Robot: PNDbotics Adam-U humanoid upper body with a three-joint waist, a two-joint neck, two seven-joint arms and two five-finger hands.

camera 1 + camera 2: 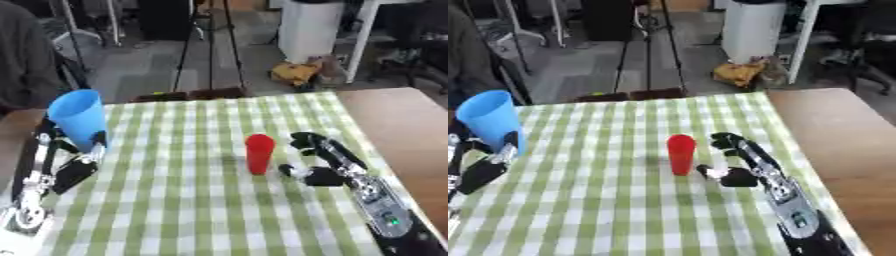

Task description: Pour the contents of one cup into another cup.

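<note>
Left hand (74,160): showing black fingers with black tips
Left forearm (31,192): showing silver metal links beside black bars
Right hand (319,155): showing black fingers and a black thumb
Right forearm (385,210): showing a silver-grey housing, a small green light glowing on it

A green-and-white checked cloth (201,200) covers the bench (402,125), whose bare part looks like smooth brown wood. The blue cup (79,117) and red cup (259,152) look like smooth matt plastic. Each robot hand, left (74,162) and right (319,160), is black plastic with silvery metal parts.
</note>
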